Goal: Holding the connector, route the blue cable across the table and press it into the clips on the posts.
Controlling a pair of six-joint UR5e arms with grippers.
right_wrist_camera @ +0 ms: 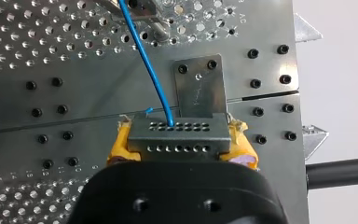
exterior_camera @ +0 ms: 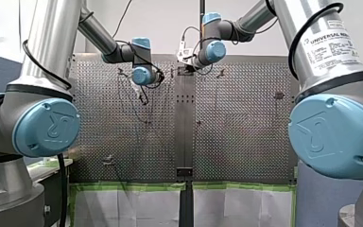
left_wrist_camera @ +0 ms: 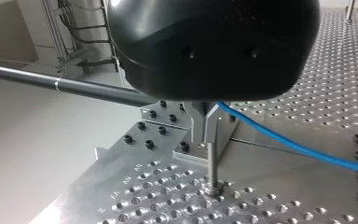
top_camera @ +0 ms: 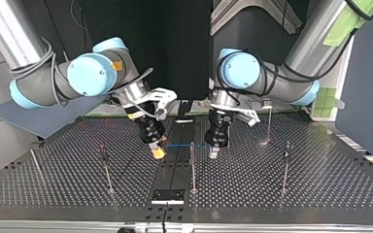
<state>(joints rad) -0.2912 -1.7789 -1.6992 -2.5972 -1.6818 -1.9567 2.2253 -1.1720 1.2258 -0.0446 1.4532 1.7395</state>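
Closest to the eye is the right gripper (right_wrist_camera: 179,140), a smooth black housing whose fingers, faced with worn yellow pads (right_wrist_camera: 120,145), are clamped on the connector (right_wrist_camera: 177,131). That connector is a small grey metal block, flat-faced, with two neat rows of round holes. Out of one hole in its upper row comes the blue cable (right_wrist_camera: 147,60), thin, glossy and round, curving away from the connector over the bench (right_wrist_camera: 51,70). The bench is dull aluminium, studded with a regular grid of holes, and a plain strip fastened by black bolts runs under the connector. Just beyond the connector a small rectangular steel plate (right_wrist_camera: 198,88) is bolted flat to that strip.

At the cable's far end from the connector hangs the left gripper (left_wrist_camera: 206,122), bulbous and black. Its narrow metal fingers (left_wrist_camera: 196,122) are drawn close together about the cable, which leaves them in a gently bowed line. Directly below them a slim steel post (left_wrist_camera: 211,168) stands upright in the bench. Seen from across the bench, further thin posts (top_camera: 106,167) rise well apart from the connector on either side.
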